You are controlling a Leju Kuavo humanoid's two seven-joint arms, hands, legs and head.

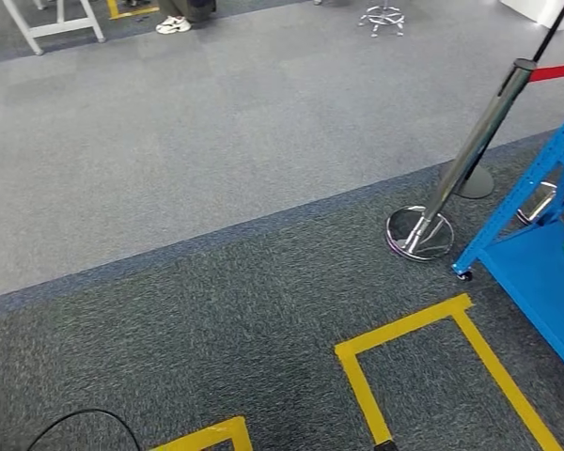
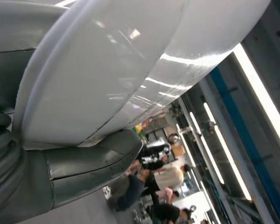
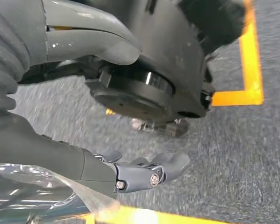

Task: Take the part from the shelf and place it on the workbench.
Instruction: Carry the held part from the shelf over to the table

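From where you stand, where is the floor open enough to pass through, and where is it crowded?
Open: the light grey carpet band, and the dark carpet between the black cable and the yellow tape outline. Crowded: the right side, where the stanchion base stands close to the blue shelf.

The left hand (image 2: 71, 175), with its grey ribbed cover and thick grey thumb, is seen close in the left wrist view, the thumb laid against a large glossy white curved surface; whether anything is gripped cannot be told. The right hand (image 3: 107, 154) is seen in the right wrist view with its grey thumb and darker fingers (image 3: 152, 171) extended and held apart.
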